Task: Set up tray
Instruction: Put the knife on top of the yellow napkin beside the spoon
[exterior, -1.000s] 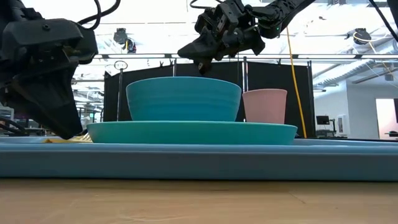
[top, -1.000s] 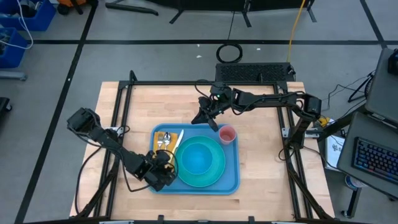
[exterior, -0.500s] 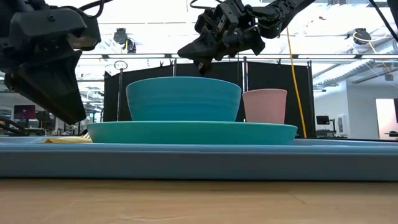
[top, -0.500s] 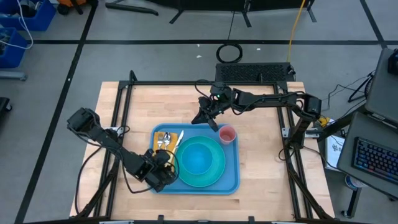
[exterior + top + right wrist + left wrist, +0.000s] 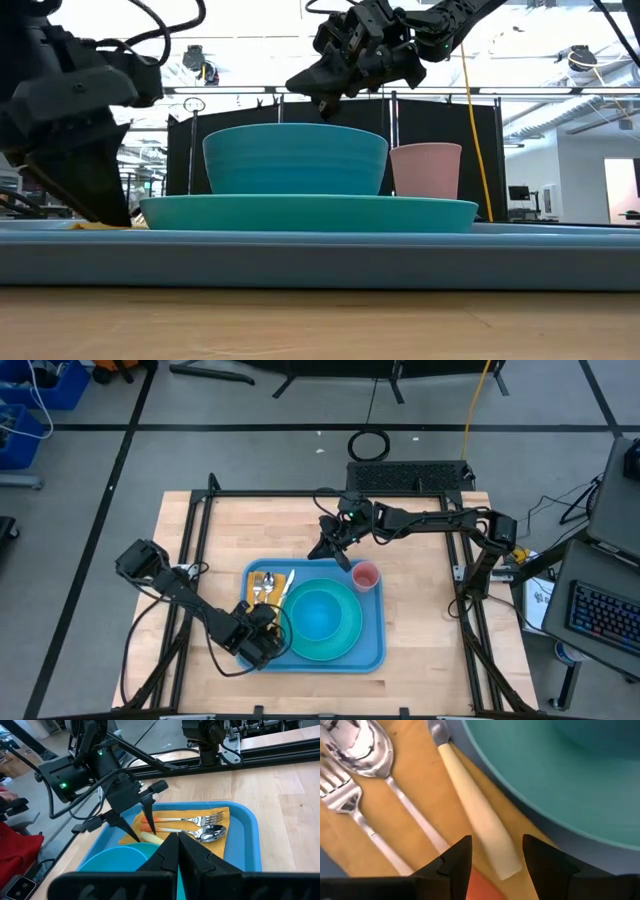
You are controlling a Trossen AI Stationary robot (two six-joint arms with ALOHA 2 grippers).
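The tray [image 5: 372, 650] lies flat on the wooden desk [image 5: 430, 610], near its front middle; inside it a round plate [image 5: 345, 635] carries a bowl [image 5: 318, 612], a pink cup [image 5: 365, 576] stands in the far right corner of the tray, and an orange napkin [image 5: 283, 576] lies along the left side.

On the napkin rest a fork [image 5: 342, 800], a spoon [image 5: 360, 750] and a knife [image 5: 477, 832] with a pale handle, side by side, the knife closest to the plate; its handle end stops short of the napkin's near edge.

The left hand [image 5: 262, 632] hangs low over the near left corner of the tray, pointing down at the napkin; its fingers [image 5: 455, 857] are parted and grip nothing, with the knife handle's end lying between them in the left wrist view.

The right hand [image 5: 335, 550] is raised above the desk just beyond the tray's far edge, left of the cup; its fingers [image 5: 167, 852] are pressed together with nothing between them.
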